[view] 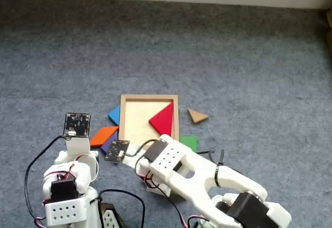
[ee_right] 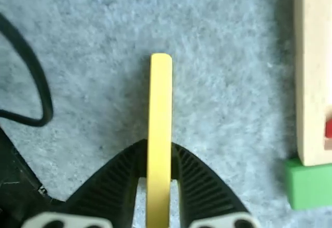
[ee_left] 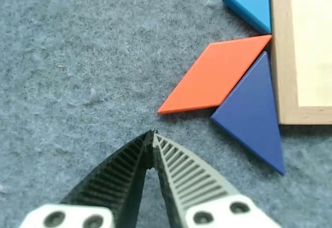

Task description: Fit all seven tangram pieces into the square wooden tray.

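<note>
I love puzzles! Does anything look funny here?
The yellow piece stands on edge, pinched in the right gripper, not flat. The red triangle is the one piece seen in the tray.

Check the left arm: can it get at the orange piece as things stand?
Probably yes. The left gripper is shut on nothing, with only bare carpet between it and the orange piece. The dark blue triangle touching one edge may crowd a grip.

7 tangram pcs, 1 tray, 2 arms.
</note>
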Action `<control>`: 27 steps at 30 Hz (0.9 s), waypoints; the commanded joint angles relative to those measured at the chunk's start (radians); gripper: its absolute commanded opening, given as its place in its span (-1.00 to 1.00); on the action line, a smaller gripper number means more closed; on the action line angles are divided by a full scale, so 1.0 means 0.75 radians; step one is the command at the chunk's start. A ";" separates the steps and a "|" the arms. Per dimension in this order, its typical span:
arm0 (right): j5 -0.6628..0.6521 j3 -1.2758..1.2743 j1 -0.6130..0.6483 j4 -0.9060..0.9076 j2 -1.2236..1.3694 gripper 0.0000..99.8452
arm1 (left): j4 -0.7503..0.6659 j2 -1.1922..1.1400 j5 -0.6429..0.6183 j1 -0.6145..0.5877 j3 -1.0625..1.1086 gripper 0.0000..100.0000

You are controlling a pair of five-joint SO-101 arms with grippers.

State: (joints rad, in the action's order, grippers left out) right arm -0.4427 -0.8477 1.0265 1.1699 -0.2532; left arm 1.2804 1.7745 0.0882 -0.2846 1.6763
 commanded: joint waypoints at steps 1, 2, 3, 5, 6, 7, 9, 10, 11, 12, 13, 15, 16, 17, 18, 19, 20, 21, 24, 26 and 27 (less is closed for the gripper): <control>0.006 0.075 -0.026 0.054 -0.024 -0.99 | 0.006 0.062 0.012 -0.011 0.028 -0.98; 0.006 0.075 -0.024 0.056 -0.024 -0.99 | 0.006 0.062 0.012 -0.011 0.028 -0.98; 0.006 0.075 -0.024 0.060 -0.026 -0.99 | 0.006 0.062 0.012 -0.011 0.028 -0.98; -0.004 0.087 -0.034 0.064 -0.026 -0.99 | 0.006 0.062 0.012 -0.011 0.028 -0.98; -0.025 0.107 -0.058 0.083 -0.026 -0.99 | 0.006 0.062 0.012 -0.011 0.028 -0.98; -0.045 0.132 -0.085 0.109 -0.026 -0.99 | 0.006 0.062 0.012 -0.011 0.028 -0.98; -0.072 0.212 -0.161 0.157 -0.026 -0.99 | 0.006 0.062 0.012 -0.011 0.028 -0.98; -0.084 0.255 -0.202 0.169 -0.024 -0.99 | 0.006 0.062 0.012 -0.011 0.028 -0.98; -0.102 0.298 -0.242 0.175 -0.024 -0.99 | 0.006 0.062 0.012 -0.011 0.028 -0.98; -0.127 0.332 -0.277 0.181 -0.024 -0.99 | 0.006 0.062 0.012 -0.011 0.028 -0.98; -0.155 0.363 -0.306 0.181 -0.024 -0.99 | 0.006 0.062 0.012 -0.011 0.028 -0.98; -0.217 0.418 -0.349 0.171 -0.019 -0.99 | 0.006 0.062 0.012 -0.011 0.028 -0.98; -0.248 0.439 -0.365 0.169 -0.011 -0.99 | 0.006 0.062 0.012 -0.011 0.028 -0.98; -0.280 0.457 -0.375 0.152 -0.009 -0.99 | 0.006 0.062 0.012 -0.011 0.028 -0.98; -0.311 0.472 -0.388 0.114 -0.009 -0.99 | 0.006 0.062 0.012 -0.011 0.028 -0.98; -0.342 0.478 -0.404 0.066 -0.009 -0.99 | 0.006 0.062 0.012 -0.011 0.028 -0.98; -0.374 0.484 -0.418 0.013 -0.009 -0.99 | 0.006 0.062 0.012 -0.011 0.028 -0.98; -0.409 0.482 -0.435 -0.048 -0.009 -0.99 | 0.006 0.062 0.012 -0.011 0.028 -0.98; -0.524 0.478 -0.476 -0.289 -0.005 -0.99 | 0.006 0.062 0.012 -0.011 0.028 -0.98; -0.569 0.439 -0.498 -0.439 0.003 -0.99 | 0.006 0.062 0.012 -0.011 0.028 -0.98; -0.587 0.420 -0.504 -0.506 0.019 -0.99 | 0.006 0.062 0.012 -0.011 0.028 -0.98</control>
State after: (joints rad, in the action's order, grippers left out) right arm -0.8324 -0.5439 0.6782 0.9459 -0.2470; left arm 1.2804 1.7745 0.0882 -0.2846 1.6763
